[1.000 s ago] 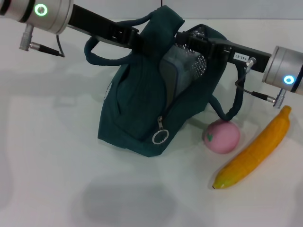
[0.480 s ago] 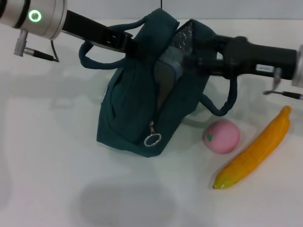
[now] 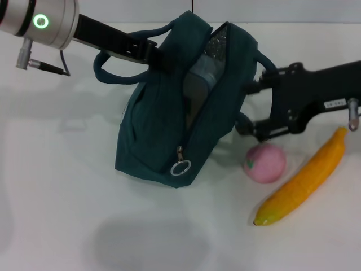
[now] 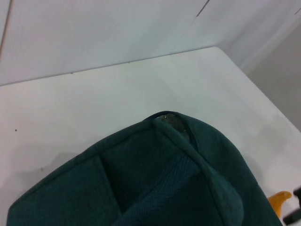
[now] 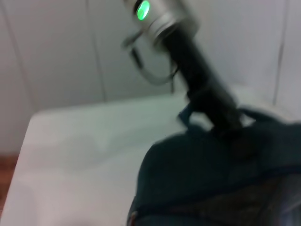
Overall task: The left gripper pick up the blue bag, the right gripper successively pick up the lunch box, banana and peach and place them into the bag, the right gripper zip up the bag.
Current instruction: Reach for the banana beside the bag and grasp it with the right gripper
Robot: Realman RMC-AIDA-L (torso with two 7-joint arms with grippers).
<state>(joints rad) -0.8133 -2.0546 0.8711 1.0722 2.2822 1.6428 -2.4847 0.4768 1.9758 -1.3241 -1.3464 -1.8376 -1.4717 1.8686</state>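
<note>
Teal fabric, blue bag (image 3: 169,130): we see it standing on the white worktop (image 3: 56,197), mouth unzipped and gaping, foil lining showing at the far inner wall.
Lunch box (image 3: 203,76): a pale clear shape sits inside the open mouth; we read it as the box.
Zipper pull (image 3: 181,167): metal ring hangs at the near end of the bag.
Left gripper (image 3: 161,53): at the bag's top edge on the robot's left side, fingers pinching the fabric beside one loop handle (image 3: 110,65); silver wrist with green ring lit.
Left wrist view: bag fabric (image 4: 155,183) fills the near field; banana tip (image 4: 281,200) shows at the edge.
Right gripper (image 3: 251,107): just beside the bag's right wall, above the peach; fingers spread, holding nothing.
Peach (image 3: 264,162): on the worktop, close to the bag's right side, under the right gripper.
Banana (image 3: 302,180): lies diagonally on the worktop, just beside the peach, dark tip toward us.
Right wrist view: left arm (image 5: 197,80) and bag top (image 5: 211,179) visible.
</note>
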